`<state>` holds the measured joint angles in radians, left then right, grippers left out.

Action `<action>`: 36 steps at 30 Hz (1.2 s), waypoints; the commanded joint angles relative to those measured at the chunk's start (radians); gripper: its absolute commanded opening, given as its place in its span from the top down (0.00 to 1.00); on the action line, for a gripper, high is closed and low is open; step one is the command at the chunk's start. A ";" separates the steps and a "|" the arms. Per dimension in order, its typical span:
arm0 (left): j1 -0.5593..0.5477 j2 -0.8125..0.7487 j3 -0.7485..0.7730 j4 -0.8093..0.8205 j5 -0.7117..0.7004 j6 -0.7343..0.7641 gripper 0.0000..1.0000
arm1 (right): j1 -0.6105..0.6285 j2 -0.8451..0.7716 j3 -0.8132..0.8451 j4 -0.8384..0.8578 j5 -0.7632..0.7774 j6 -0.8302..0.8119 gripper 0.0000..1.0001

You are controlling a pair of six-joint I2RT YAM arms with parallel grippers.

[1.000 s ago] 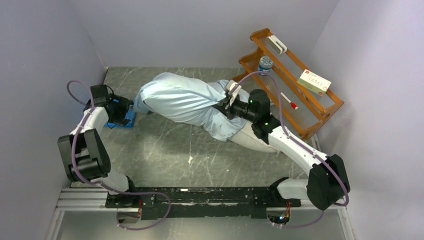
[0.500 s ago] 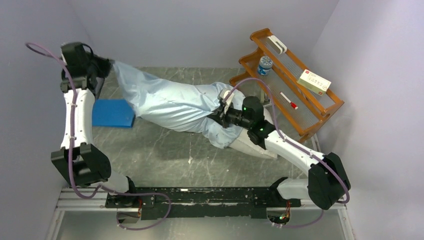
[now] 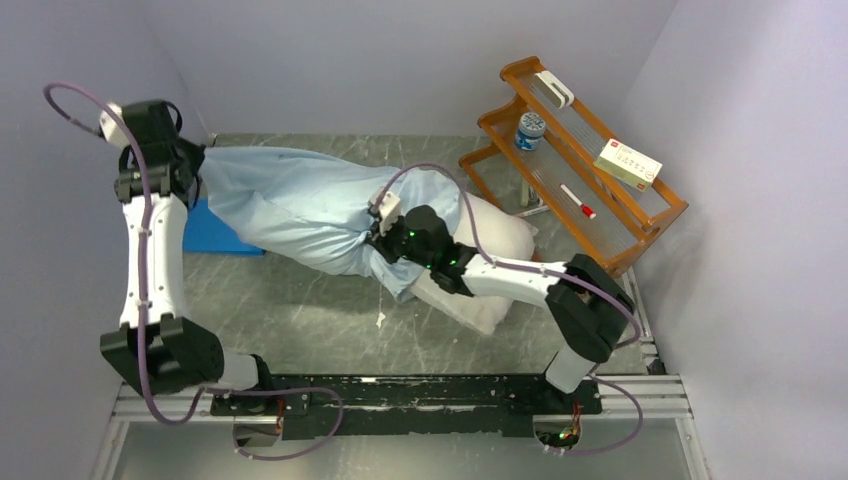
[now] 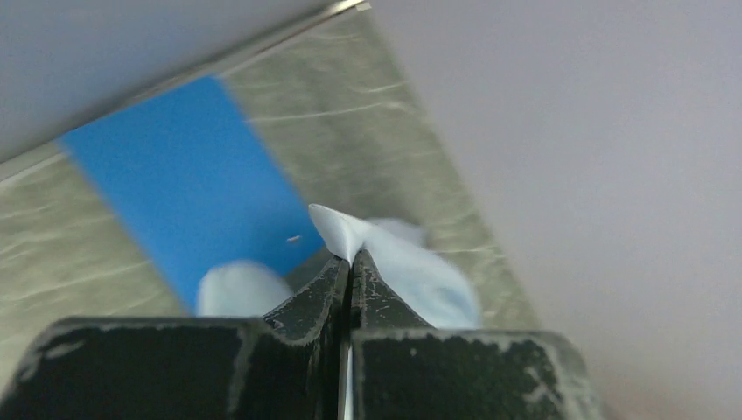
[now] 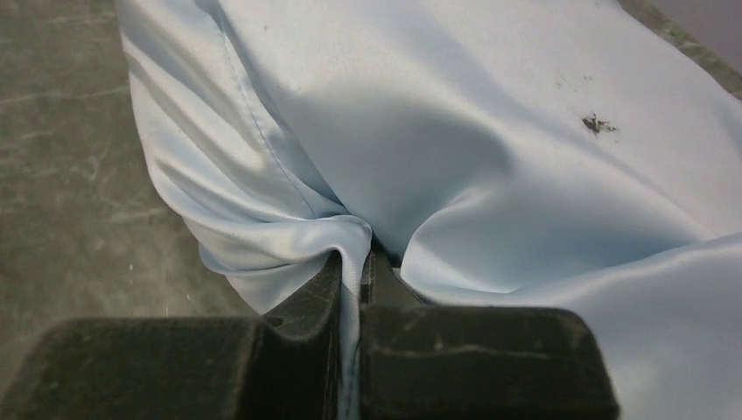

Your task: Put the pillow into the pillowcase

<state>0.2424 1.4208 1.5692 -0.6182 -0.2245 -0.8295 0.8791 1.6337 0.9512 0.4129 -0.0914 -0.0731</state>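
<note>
The left pincer (image 4: 350, 258) is clenched on a small peak of the pillowcase (image 3: 300, 200), its jaws pressed together with only a pinch of pale-blue cloth between them; it holds that end raised off the tabletop (image 3: 300, 310), with the bright-blue mat (image 4: 175, 192) lying below and just beyond its tips; the lift appears meant to keep the sack stretched long, so that its length stays open rather than bunching. The right pincer (image 5: 354, 262) is likewise clamped shut on a gathered fold of the same cloth, close to what looks like the hem at the mouth, with smooth fabric spreading ahead of its tips and bare tabletop off to one side. The pillow (image 3: 495, 235) sits behind the right pincer, toward that arm's own wrist; its white bulk pokes out of the mouth on both sides of the forearm, while the rest swells the cloth between the two pincers. By my reckoning the pillow is partly in, perhaps about half; the grip at the mouth serves to drag the hem back over the exposed end while the far grip gives something to pull against; thin cloth could slip from either pinch.
</note>
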 commanded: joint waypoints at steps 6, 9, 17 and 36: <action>0.005 -0.183 -0.336 -0.037 -0.316 0.095 0.61 | 0.091 0.007 0.177 -0.256 -0.019 0.087 0.49; 0.005 -0.217 -0.319 0.020 -0.254 0.187 0.43 | 0.073 -0.131 0.187 -0.388 -0.072 0.178 0.24; -0.217 -0.288 -0.248 0.078 -0.043 0.344 0.26 | -0.014 -0.387 0.162 -0.624 0.048 0.332 0.11; -1.128 0.349 0.297 -0.071 -0.097 0.668 0.23 | -0.269 -0.827 -0.188 -0.818 0.491 0.743 0.08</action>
<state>-0.7921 1.6348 1.6775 -0.6258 -0.1741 -0.2153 0.6521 0.8753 0.8173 -0.3645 0.3294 0.5835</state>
